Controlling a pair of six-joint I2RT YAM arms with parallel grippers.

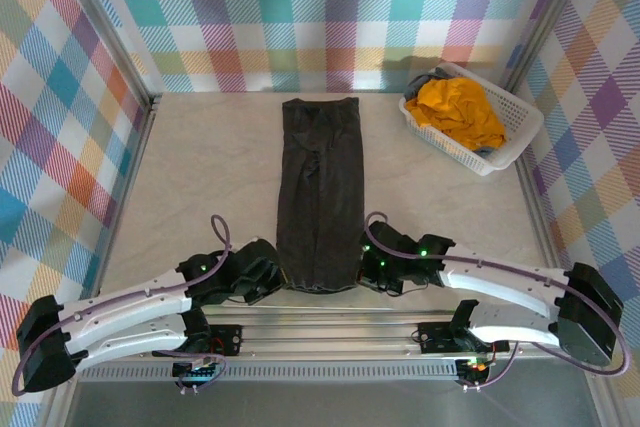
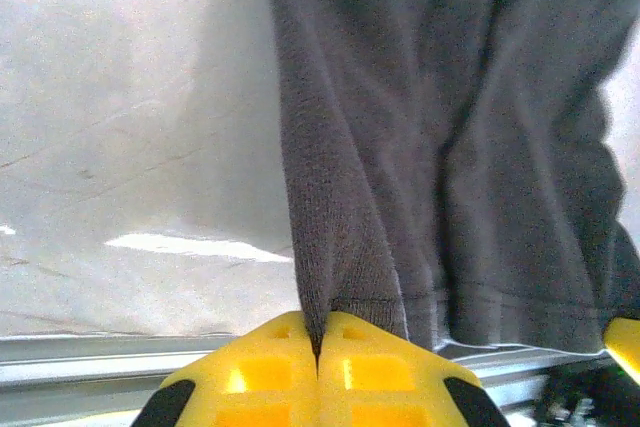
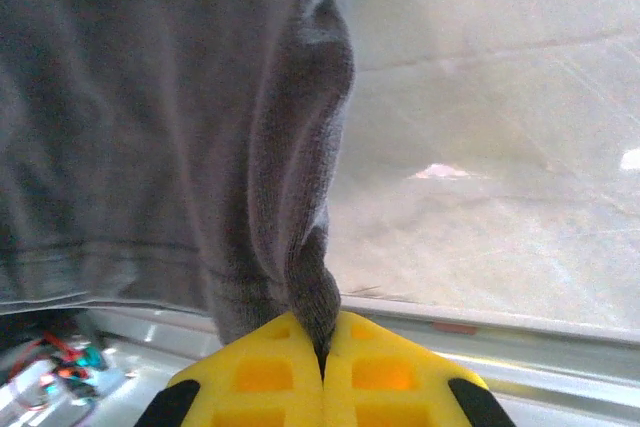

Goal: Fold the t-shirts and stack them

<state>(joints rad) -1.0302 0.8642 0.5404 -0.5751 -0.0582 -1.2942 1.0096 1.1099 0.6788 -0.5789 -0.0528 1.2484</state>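
The dark charcoal grey t-shirt [image 1: 320,192] lies as a long narrow strip down the middle of the table, from the back to the near edge. My left gripper [image 1: 270,282] is shut on its near left corner, and the cloth [image 2: 420,147] runs up from between the yellow fingers [image 2: 270,372]. My right gripper [image 1: 372,275] is shut on the near right corner, with a bunched fold of the cloth [image 3: 290,197] pinched between its yellow fingers [image 3: 385,372]. The mustard orange-yellow t-shirt [image 1: 460,112] lies crumpled in the basket at the back right.
The white lattice basket [image 1: 515,142] stands at the back right corner, with some grey cloth under the yellow shirt. A metal rail [image 1: 330,342] runs along the near table edge between the arm bases. Checkered walls enclose the table on three sides.
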